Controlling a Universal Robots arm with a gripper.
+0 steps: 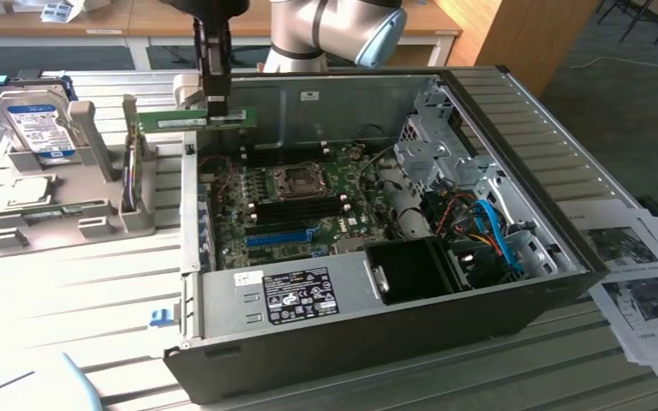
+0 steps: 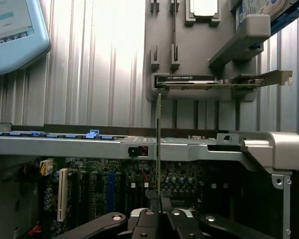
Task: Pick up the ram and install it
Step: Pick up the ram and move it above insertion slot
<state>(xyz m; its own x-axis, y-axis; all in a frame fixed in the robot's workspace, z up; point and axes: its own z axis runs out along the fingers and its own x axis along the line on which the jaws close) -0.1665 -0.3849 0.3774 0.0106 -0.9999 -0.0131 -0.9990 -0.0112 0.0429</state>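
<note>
**Exterior view.** You see the gripper (image 1: 219,113) hanging from the arm over the wall of the open computer case (image 1: 547,145) on the exterior view's left. Its fingers are clamped on the ram (image 1: 175,122). The green stick with its white label is held level in the air, and its free end reaches out toward the gray fixture tray (image 1: 66,227). The ram sits above the case's rim, well apart from the motherboard (image 1: 306,205) below (the long blue slot (image 1: 278,236) lies nearer the power supply (image 1: 289,291)). A hard drive (image 1: 34,124) stands upright in the tray. Printed papers (image 1: 637,274) lie beside the case on the exterior view's right.

**Wrist view.** You look along the ram (image 2: 159,149) edge-on, a thin line running out from between the fingers of the gripper (image 2: 159,208), which are pressed against its two faces. The line crosses the case's metal rim (image 2: 89,147), with the motherboard (image 2: 99,189) on the gripper's side of it. The tray (image 2: 189,50) is on the far side, with an expansion card (image 2: 209,81) resting in it.
</note>
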